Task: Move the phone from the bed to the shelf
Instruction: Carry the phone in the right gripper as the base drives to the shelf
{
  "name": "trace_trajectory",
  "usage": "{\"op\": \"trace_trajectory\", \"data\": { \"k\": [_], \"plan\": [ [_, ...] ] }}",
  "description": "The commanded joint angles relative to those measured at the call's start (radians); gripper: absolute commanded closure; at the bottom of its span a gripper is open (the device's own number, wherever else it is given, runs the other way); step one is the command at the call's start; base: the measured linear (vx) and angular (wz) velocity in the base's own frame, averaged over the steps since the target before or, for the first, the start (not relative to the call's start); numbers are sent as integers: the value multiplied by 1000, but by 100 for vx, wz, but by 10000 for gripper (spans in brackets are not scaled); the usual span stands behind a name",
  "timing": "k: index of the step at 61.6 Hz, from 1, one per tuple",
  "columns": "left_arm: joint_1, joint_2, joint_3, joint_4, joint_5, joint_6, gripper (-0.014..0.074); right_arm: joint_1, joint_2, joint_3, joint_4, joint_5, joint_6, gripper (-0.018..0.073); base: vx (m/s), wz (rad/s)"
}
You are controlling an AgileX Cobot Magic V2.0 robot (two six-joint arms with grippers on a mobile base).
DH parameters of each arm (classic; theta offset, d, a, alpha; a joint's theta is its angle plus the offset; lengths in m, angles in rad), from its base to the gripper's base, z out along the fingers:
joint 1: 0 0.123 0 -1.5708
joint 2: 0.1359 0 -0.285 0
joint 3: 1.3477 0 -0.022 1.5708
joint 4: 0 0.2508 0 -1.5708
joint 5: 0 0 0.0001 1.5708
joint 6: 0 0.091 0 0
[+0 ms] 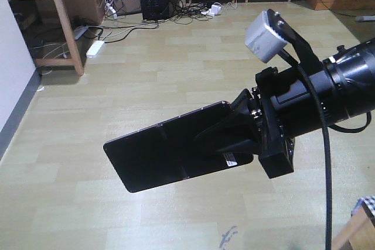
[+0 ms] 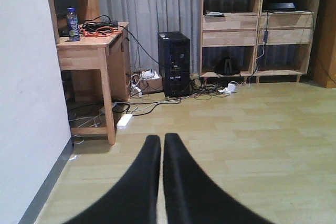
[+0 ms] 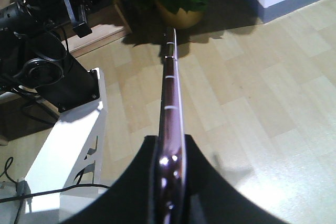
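Black phone (image 1: 158,156) clamped edgewise in right tool (image 3: 170,145), jutting beyond tips; left tool (image 2: 161,139) closed, empty.

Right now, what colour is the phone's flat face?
Black; the phone shows best in the front-facing view.

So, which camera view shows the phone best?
The exterior front-facing view: the phone shows its broad black face there, held at one end by the right gripper. The right wrist view shows only its thin edge between the fingers. The left wrist view does not show it.
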State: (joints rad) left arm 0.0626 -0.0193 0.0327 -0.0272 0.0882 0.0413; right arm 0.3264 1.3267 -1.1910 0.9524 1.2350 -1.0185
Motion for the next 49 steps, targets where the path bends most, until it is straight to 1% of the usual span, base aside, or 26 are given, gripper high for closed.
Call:
{"op": "trace_trajectory", "data": {
  "k": [1, 28, 49],
  "plan": [
    [-6, -8, -25, -10, -72, -9, 595, -2, -30, -28, 77, 51, -9, 561, 37, -6],
    [-6, -8, -25, -10, -72, -9, 595, -2, -30, -28, 77, 51, -9, 561, 39, -8],
    [-6, -8, -25, -10, -72, -9, 595, -2, -30, -28, 77, 51, -9, 561, 41, -17]
  ]
}}
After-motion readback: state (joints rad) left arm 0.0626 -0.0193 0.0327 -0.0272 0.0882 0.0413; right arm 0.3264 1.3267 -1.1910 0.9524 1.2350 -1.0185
